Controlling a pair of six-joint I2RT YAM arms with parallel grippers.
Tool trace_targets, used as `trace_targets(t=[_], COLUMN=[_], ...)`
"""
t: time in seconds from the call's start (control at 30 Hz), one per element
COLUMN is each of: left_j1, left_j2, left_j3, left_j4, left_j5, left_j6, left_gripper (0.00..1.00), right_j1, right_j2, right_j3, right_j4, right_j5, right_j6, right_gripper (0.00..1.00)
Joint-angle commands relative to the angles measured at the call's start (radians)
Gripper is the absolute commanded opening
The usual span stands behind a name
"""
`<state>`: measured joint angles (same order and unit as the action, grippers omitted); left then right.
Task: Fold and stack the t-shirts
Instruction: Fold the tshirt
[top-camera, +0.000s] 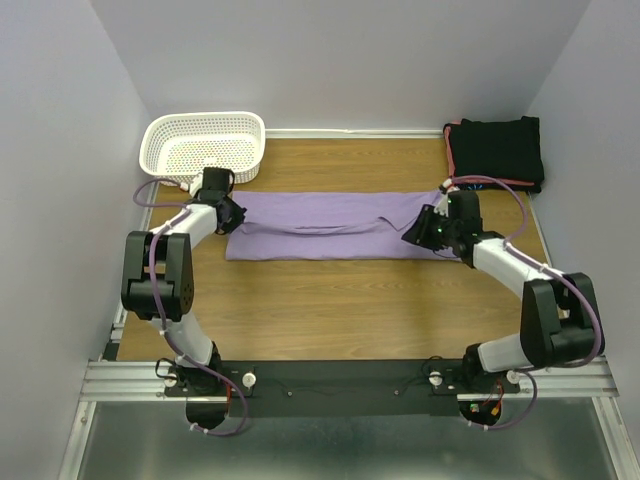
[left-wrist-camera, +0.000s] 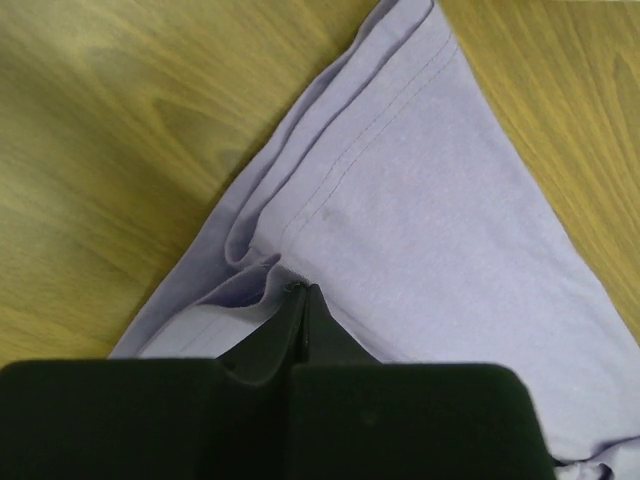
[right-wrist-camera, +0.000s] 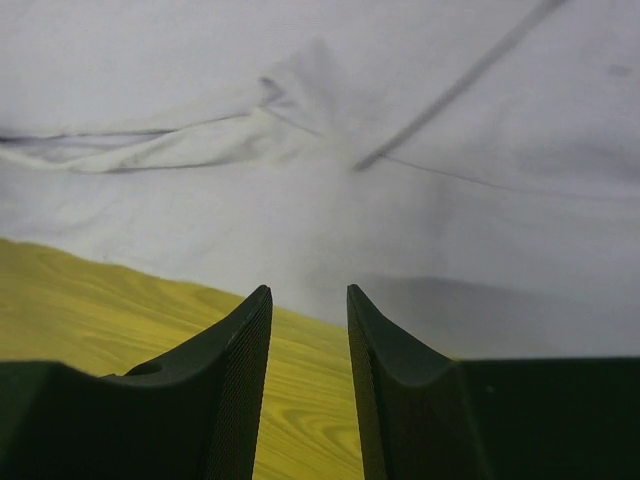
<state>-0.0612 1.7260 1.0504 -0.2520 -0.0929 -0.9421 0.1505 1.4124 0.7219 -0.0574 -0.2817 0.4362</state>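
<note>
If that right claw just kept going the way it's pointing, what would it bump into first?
Probably the lavender shirt, lying flat just ahead of the open right claw; depth is hard to judge.

Lavender t-shirt (top-camera: 330, 226) flat in a long band, centre; black shirts (top-camera: 497, 150) (coral-edged) folded, far-right corner.

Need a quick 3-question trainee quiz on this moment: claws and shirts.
1. True or false: the left claw is shut on the lavender shirt.
2. Where does the black shirt stack sit? A) far right corner B) far left corner C) on top of the lavender shirt
3. Fill in: the right claw stands ___, with nothing between its jaws.
Key: 1 true; 2 A; 3 open.
</note>
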Motion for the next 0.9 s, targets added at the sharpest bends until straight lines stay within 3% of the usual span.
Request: trace_targets(t=[0.0, 0.27, 0.53, 0.7, 0.87], left_j1=[-0.005, 0.000, 0.018, 0.027, 0.012], left_j2=[0.032, 0.055, 0.024, -0.055, -0.196], left_j3=[0.034, 0.042, 0.020, 0.003, -0.038], left_j4=[-0.004, 0.007, 0.013, 0.005, -0.004], left_j5=[-0.042, -0.048, -0.077, -0.113, -0.120], left_j6=[0.011, 0.002, 0.012, 0.061, 0.155], left_gripper=[0.00, 0.01, 0.29, 0.52, 0.57], right_j1=[0.107, 0.225, 0.268, 0.270, 0.256], right_j2=[0.084, 0.289, 0.468, 0.516, 0.444], right_j3=[0.089, 0.241, 0.375, 0.436, 0.426], right_j4=[0.099, 0.169, 0.180, 0.174, 0.119], right_j5=[-0.043, -0.131, -0.212, -0.163, -0.010], right_j6=[-0.004, -0.033, -0.018, -0.013, -0.022], right_gripper=[0.44, 0.44, 0.44, 0.44, 0.44])
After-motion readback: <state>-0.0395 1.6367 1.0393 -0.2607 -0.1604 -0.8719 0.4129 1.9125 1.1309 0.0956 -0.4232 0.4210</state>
